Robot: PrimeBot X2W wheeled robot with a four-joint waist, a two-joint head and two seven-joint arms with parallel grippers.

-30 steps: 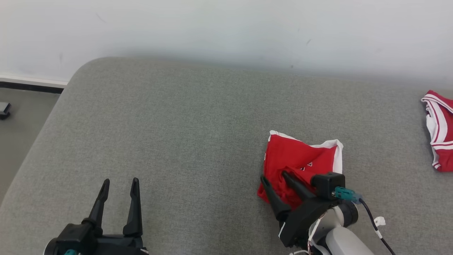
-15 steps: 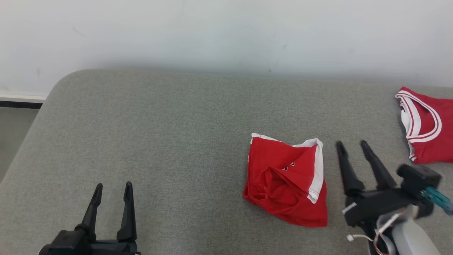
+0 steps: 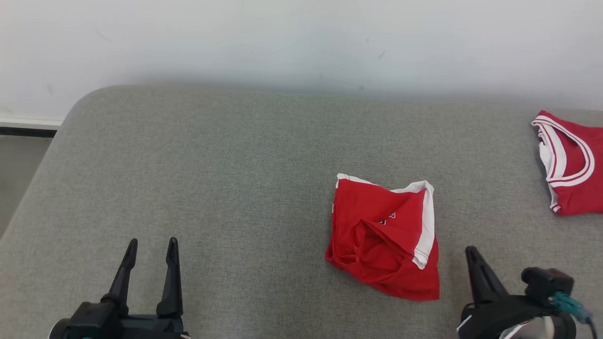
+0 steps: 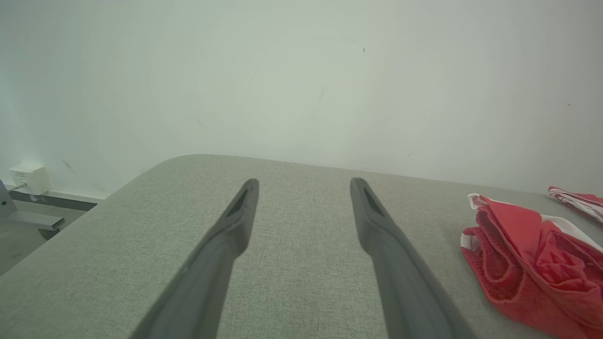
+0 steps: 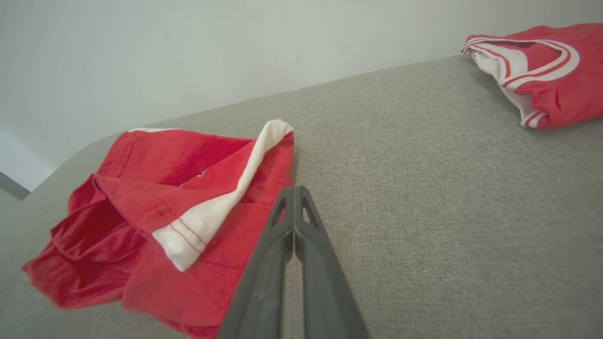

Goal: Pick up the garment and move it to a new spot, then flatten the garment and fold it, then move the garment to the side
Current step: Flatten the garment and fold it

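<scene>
Head view: the bunched red jersey [image 3: 384, 240] lies on the grey cushion's [image 3: 235, 165] right half. The right gripper [image 3: 470, 252] beside it is pressed together, empty; the left gripper [image 3: 151, 242] is spread.

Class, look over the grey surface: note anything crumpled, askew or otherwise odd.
The red garment lies crumpled in a heap on the grey cushion, its white trim folded across it, not spread flat. Nothing else looks damaged.
</scene>
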